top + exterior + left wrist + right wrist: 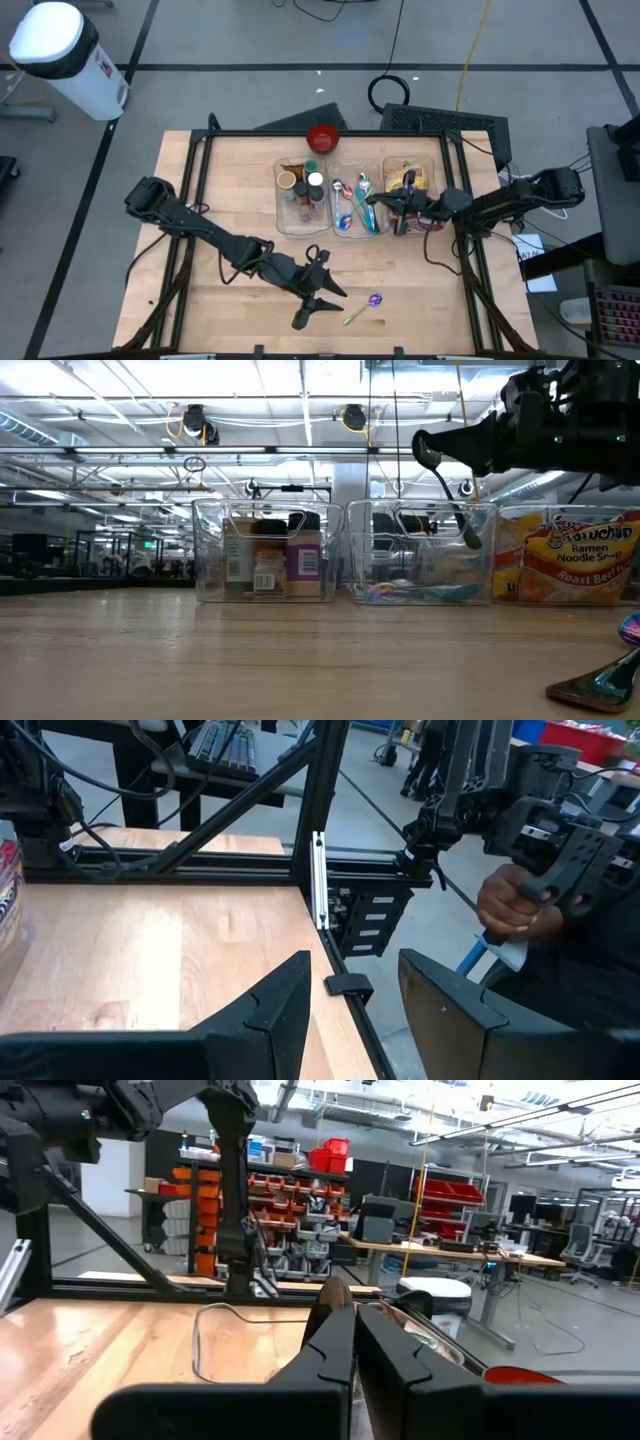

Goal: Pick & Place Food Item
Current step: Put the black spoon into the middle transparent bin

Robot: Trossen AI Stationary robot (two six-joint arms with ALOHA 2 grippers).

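Note:
My right gripper (pixel 371 200) is over the middle clear bin (pixel 357 224), shut on a thin dark utensil (pixel 455 505) that hangs below it. The left bin (pixel 265 550) holds jars, and the right bin (pixel 580 555) holds ramen packs (pixel 408 178). My left gripper (pixel 322 306) is open and empty, high over the table near its front edge. An iridescent spoon (pixel 364 308) with a purple bowl lies flat on the table just right of it, and it also shows in the low view (pixel 598 685). My right gripper pinches the utensil between its two fingers, near its upper end; a brown tip (pixel 335 1293) sticks out past the fingertips. The fingers come level from the table's right side. The utensil hangs slanting down, its lower end (pixel 470 540) below the bin's rim height.
A red bowl (pixel 322 137) stands behind the bins. The black frame rails (pixel 300 132) run round the table. In the left wrist view a person's hand (pixel 508 905) shows beyond the table's edge. Bare wood lies left of the bins and along the front.

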